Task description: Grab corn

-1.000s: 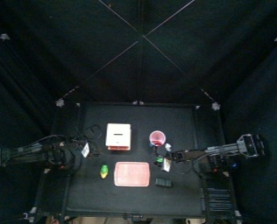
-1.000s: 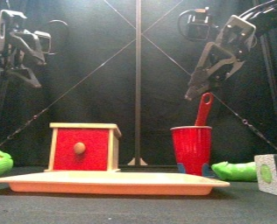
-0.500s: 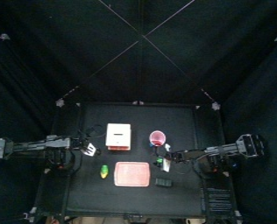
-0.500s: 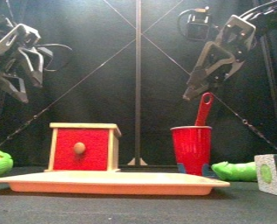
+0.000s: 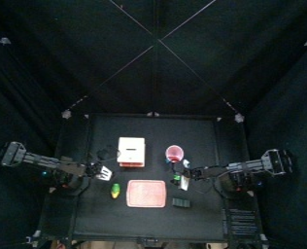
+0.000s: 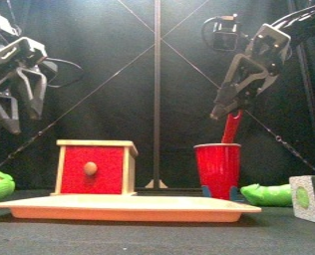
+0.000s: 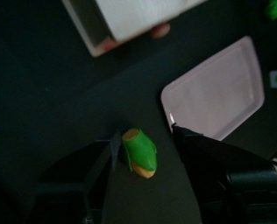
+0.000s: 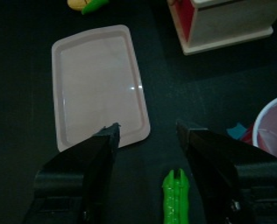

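Left wrist view shows the corn [image 7: 138, 152] lying on the black table [image 7: 59, 105] right between the wide-open jaws of the left gripper [image 7: 142, 144] — nothing is held yet. In the top view the corn [image 5: 114, 190] sits at about 8 o'clock on the table, just beside the left edge of the pink tray [image 5: 147, 195], with the wooden box [image 5: 130, 150] near it at 12 o'clock. To do this step well, I think the left gripper [image 5: 103, 173] should go down and toward the front, keep the little cob in the middle, and close across its thin sides so it does not roll away. The right gripper [image 8: 145, 140] hangs open too, over a green toy [image 8: 173, 193] near the red cup [image 6: 217, 169], holding nothing. No writing or labels can be read anywhere.
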